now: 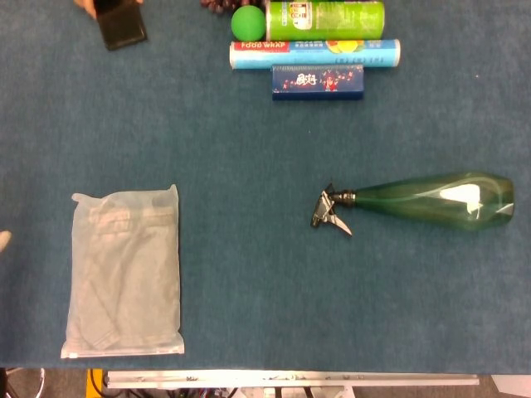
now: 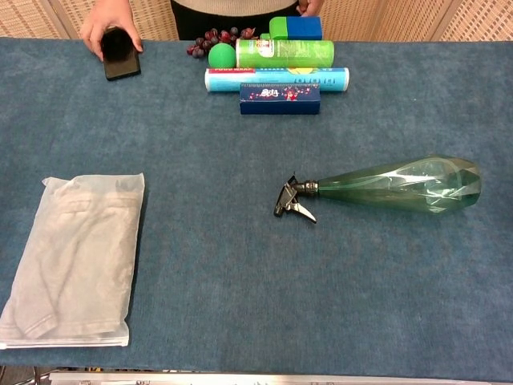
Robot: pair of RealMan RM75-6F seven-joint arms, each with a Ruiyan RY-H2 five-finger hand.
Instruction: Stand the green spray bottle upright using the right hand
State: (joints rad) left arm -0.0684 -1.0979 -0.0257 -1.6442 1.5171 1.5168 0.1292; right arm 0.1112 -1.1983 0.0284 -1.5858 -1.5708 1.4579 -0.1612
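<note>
Green and clear, the spray bottle (image 1: 431, 201) lies on its side on the blue table (image 1: 249, 149) in the head view, trigger nozzle (image 1: 330, 211) pointing left, wide base at the right. Only a fingertip of the left robot hand shows here, at the left edge. I think the right hand should take the thick body near the base and tilt it up slowly. In the chest view the bottle (image 2: 401, 184) looks empty, though I cannot be sure; the plastic bag (image 2: 72, 257) holds folded cloth. Neither robot hand appears there.
</note>
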